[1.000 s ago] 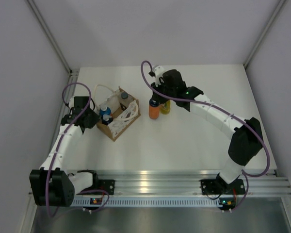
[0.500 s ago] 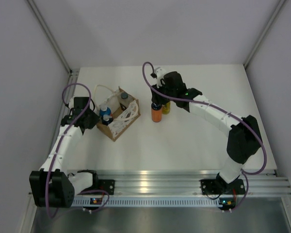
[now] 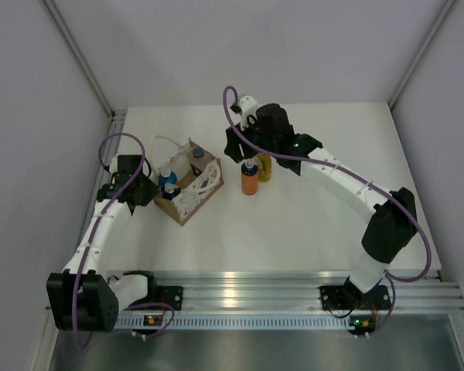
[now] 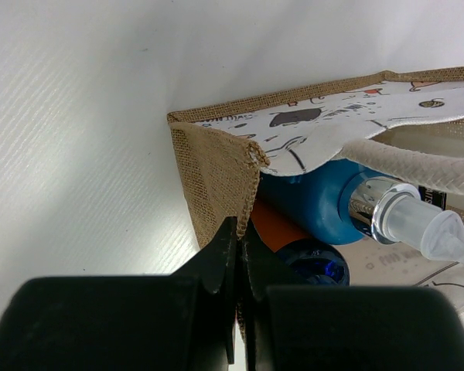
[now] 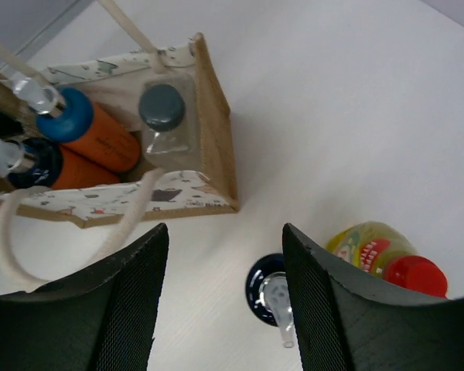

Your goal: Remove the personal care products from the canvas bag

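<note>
The canvas bag (image 3: 192,185) stands left of the table's middle. My left gripper (image 3: 149,190) is shut on its burlap corner edge (image 4: 230,174). Inside the bag stand two orange-and-blue bottles (image 5: 93,131) and a flat whitish bottle with a dark round cap (image 5: 163,109). A third orange-and-blue bottle (image 3: 249,180) stands upright on the table beside the yellow bottle with a red cap (image 3: 264,166). My right gripper (image 3: 243,151) hangs open just above the orange bottle (image 5: 272,292) without touching it, and the yellow bottle (image 5: 375,249) shows past its right finger.
The bag's white cord handles (image 3: 164,143) loop out toward the back left and over its near side (image 5: 31,232). Grey walls close in the table at the left, back and right. Bare white tabletop (image 3: 294,224) lies in front of the two standing bottles.
My right gripper has opened, let go of the orange-and-blue bottle and risen above it. The bottle now stands free beside the yellow one. The left gripper has not moved.
</note>
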Available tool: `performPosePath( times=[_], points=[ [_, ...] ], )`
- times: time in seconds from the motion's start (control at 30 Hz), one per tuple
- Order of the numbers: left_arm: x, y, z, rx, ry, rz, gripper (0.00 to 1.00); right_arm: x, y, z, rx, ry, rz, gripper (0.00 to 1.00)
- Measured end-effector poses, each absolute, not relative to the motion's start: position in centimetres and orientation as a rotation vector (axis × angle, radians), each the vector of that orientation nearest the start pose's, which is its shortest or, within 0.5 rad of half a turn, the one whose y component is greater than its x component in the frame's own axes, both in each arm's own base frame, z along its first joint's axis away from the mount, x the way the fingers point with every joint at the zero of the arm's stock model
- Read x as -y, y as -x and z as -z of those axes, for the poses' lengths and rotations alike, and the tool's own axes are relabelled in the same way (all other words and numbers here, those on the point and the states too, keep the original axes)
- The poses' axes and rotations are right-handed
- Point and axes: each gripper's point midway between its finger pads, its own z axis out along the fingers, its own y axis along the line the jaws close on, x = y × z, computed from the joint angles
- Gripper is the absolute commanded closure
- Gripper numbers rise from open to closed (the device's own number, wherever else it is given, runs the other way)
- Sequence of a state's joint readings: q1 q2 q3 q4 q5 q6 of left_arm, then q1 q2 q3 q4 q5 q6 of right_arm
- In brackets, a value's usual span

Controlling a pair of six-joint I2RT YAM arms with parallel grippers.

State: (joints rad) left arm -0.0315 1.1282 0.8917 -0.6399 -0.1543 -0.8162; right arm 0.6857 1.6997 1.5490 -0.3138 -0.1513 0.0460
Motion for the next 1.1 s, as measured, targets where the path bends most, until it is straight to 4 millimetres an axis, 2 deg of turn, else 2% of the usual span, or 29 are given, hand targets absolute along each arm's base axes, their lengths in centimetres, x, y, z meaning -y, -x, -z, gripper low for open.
performPosePath(
  times=[0.07,0.23,0.33,0.43,0.63,0.73,0.9,1.1],
  points=[
    [1.2,-29.8,-14.1,-2.23,0.996,0.192,1.0,-35.9,-36.4,-26.3,-1.909,0.775,-0.637,0.43],
    [1.2,-29.8,-14.1,-2.23,0.996,0.192,1.0,-40.8,-32.0,-29.4,-1.808,0.885,-0.744,0.46],
    [1.3,-29.8,-14.1,-2.231,0.996,0.192,1.0,-43.6,-30.6,-31.5,-1.744,0.928,-0.805,0.46],
    [1.3,-29.8,-14.1,-2.23,0.996,0.192,1.0,-45.8,-29.7,-32.0,-1.716,0.964,-0.842,0.46],
    [1.3,-29.8,-14.1,-2.235,0.99,0.193,1.0,-49.7,-28.0,-29.6,-1.732,1.069,-0.889,0.47],
    [1.3,-30.0,-14.1,-2.239,0.989,0.193,1.0,-51.0,-27.2,-27.6,-1.765,1.12,-0.903,0.47],
    [1.4,-30.0,-14.1,-2.244,0.987,0.193,1.0,-51.9,-26.5,-24.5,-1.83,1.175,-0.903,0.47],
    [1.4,-30.0,-14.1,-2.246,0.988,0.192,1.0,-52.5,-26.7,-22.0,-1.875,1.197,-0.886,0.49]
  ],
)
